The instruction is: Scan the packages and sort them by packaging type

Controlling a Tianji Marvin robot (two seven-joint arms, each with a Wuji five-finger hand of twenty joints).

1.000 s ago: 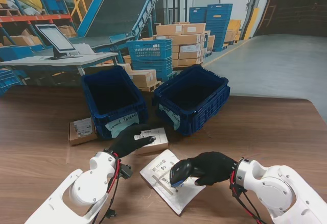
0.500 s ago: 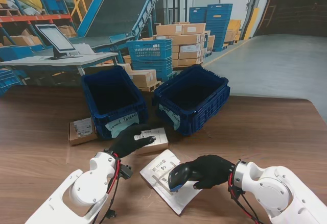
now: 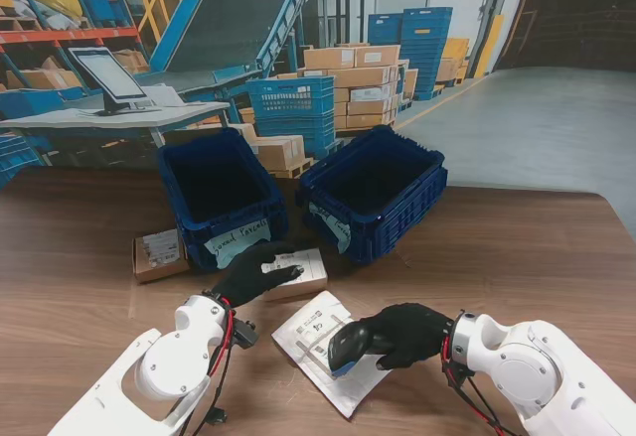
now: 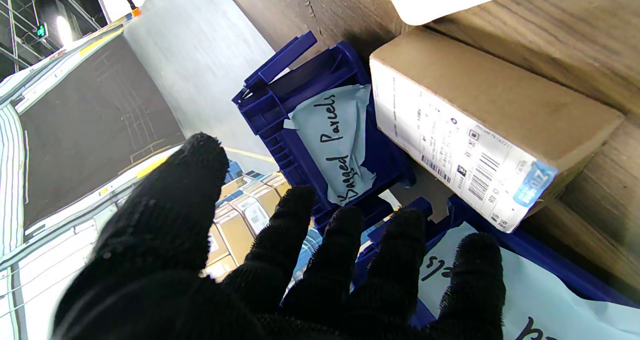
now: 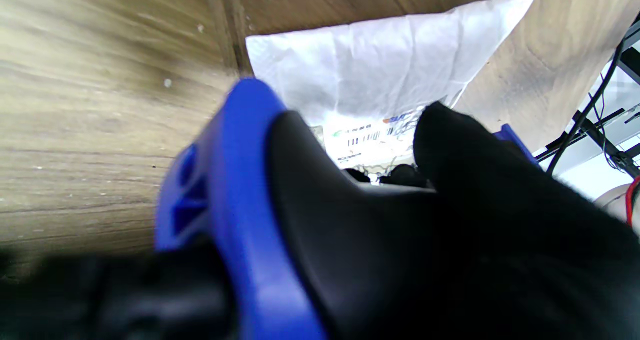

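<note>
Since 1 second ago the right hand has come down a little, keeping the scanner over the white bagged parcel; the left hand has not shifted. From the stand, the right hand is clenched round the scanner, whose head points down at the printed label of the bagged parcel lying flat on the table directly under it. The left hand lies fingers spread and holding nothing, its fingertips over the near edge of a cardboard box that sits in front of 2 blue bins, the right bin angled beside the left one. A second small box lies to the left of the bins. In the left wrist view, the spread fingers reach toward the cardboard box with its barcode label facing the camera, close to it though contact cannot be made out; a bin label reads "Bagged Parcels". In the right wrist view, the scanner's blue and black body fills the frame in the hand's grasp, with the white bagged parcel and its barcode just beyond it.
</note>
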